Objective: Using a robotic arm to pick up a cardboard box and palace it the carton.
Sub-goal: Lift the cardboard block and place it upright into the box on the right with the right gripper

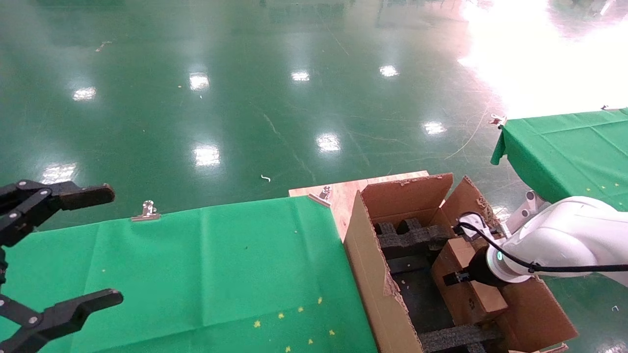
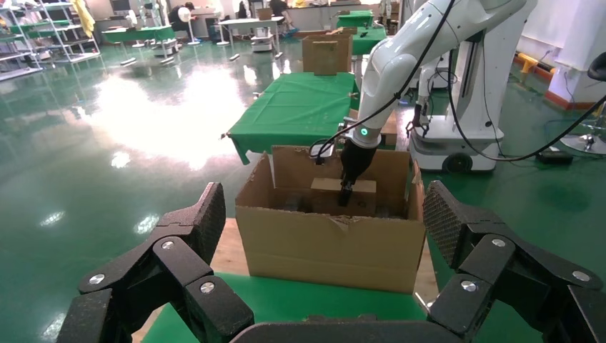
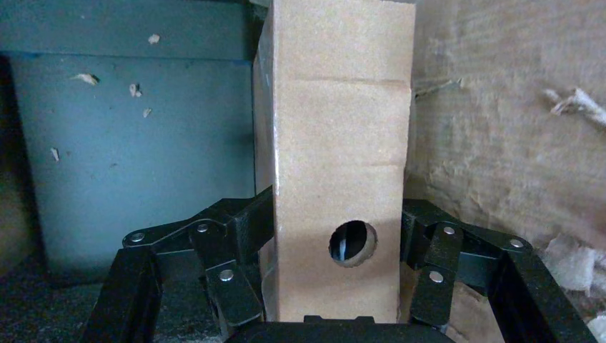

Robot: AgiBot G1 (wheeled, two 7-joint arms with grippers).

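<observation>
The small brown cardboard box (image 1: pixel 466 294) is inside the large flapped carton (image 1: pixel 368 255), close to its right wall. My right gripper (image 1: pixel 455 277), on the white arm, is shut on it, one black finger against each broad side. The right wrist view shows the box (image 3: pixel 336 128) between the fingers (image 3: pixel 243 229), with a round hole in its near face and the carton wall (image 3: pixel 500 128) beside it. The left wrist view shows the box (image 2: pixel 325 187) from the front, just below the carton's rim. My left gripper (image 1: pixel 105 247) hangs open and empty over the green table's left end.
Black foam inserts (image 1: pixel 407 235) line the carton's floor. The carton stands on a wooden board (image 1: pixel 343 193) beside the green-covered table (image 1: pixel 196 264), whose cloth is held by metal clips (image 1: pixel 147 211). A second green table (image 1: pixel 569 147) stands at the far right.
</observation>
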